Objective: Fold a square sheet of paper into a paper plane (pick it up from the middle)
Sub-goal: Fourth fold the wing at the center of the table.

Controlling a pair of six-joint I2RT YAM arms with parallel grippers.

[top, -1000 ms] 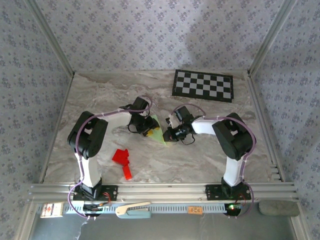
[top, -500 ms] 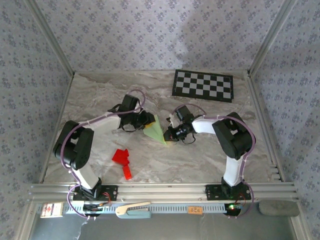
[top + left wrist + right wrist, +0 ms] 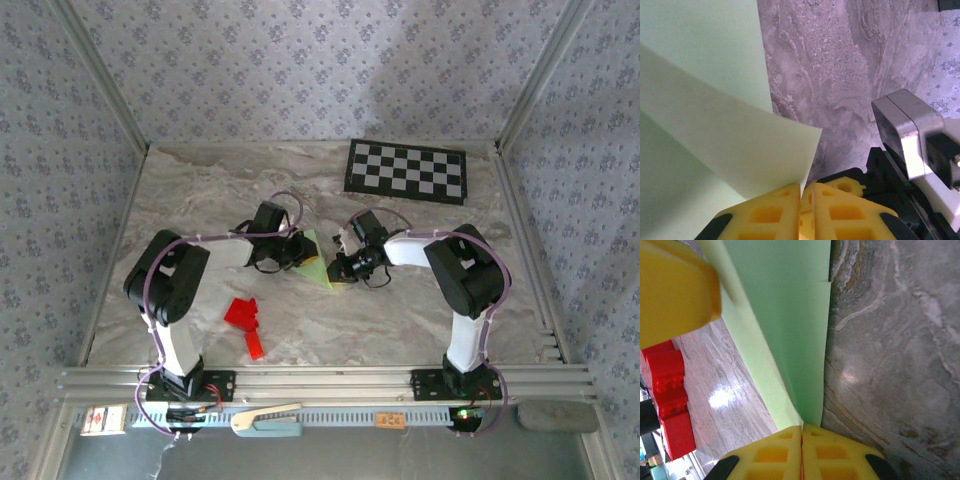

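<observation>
You are looking at both arms meeting near the middle of the marbled table (image 3: 200,190), with the paper plane (image 3: 313,262) sitting between them. It is showing as a pale green pointed shape, its tip aiming toward the near edge.

The left gripper (image 3: 300,252) is reaching in from the left. In its wrist view, its yellow fingers (image 3: 760,215) are pressing together, and a folded flap of the green paper is running down into the seam between them, so it appears to be clenching the paper plane. The grey housing of the right arm (image 3: 905,140) is sitting close beside it.

The right gripper (image 3: 337,270) is coming in from the right, at the plane's near tip. In its wrist view, its pads are clamping tight on the paper, with the green layers narrowing into the closed seam. One layer is lifting off the table there, and a yellow finger (image 3: 675,290) of the left gripper is hovering at the upper left.

A red shape (image 3: 245,322) is lying apart from the plane, nearer the left arm's base. A black-and-white checkerboard (image 3: 407,170) is lying flat at the far right of the table, well apart from both grippers.
</observation>
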